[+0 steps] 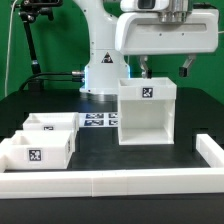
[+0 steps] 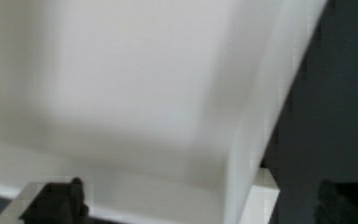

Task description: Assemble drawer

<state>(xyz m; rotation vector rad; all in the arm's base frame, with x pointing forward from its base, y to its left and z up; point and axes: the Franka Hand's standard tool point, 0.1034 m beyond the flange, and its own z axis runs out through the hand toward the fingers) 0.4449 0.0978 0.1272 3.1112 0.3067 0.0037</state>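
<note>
on the black table (image 1: 100, 150), the gripper (image 1: 163, 70) hangs spread (nothing held) over the drawer case (image 1: 147, 115); centre one wall before closing.

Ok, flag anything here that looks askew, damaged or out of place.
Nothing stands out. The drawer case stands upright, the nearer drawer box and the farther drawer box sit level at the exterior view's left, and the open end effector hangs above the case. No damage shows.
</note>
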